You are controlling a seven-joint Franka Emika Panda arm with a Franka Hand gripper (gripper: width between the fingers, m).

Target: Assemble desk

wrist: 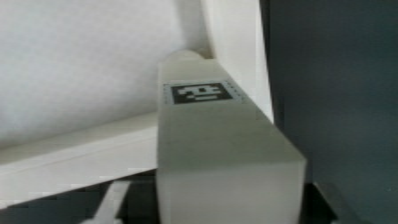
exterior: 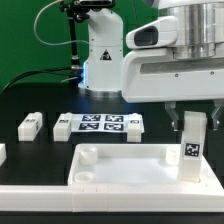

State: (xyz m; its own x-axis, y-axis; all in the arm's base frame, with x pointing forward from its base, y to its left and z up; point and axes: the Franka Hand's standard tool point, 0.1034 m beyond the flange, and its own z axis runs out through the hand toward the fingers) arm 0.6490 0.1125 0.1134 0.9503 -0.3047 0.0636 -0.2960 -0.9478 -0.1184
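The white desk tabletop lies rim-up at the front of the table, with a round socket in its corner on the exterior view's left. My gripper is shut on a white square leg with a tag, and holds it upright at the tabletop's corner on the exterior view's right. In the wrist view the leg fills the middle, and its far end meets the tabletop's rim corner. I cannot tell whether it is seated in the socket there. The fingers hardly show in the wrist view.
The marker board lies behind the tabletop. Loose tagged legs lie beside it, and another lies further to the exterior view's left. A long white border rail runs along the front. The arm's base stands at the back.
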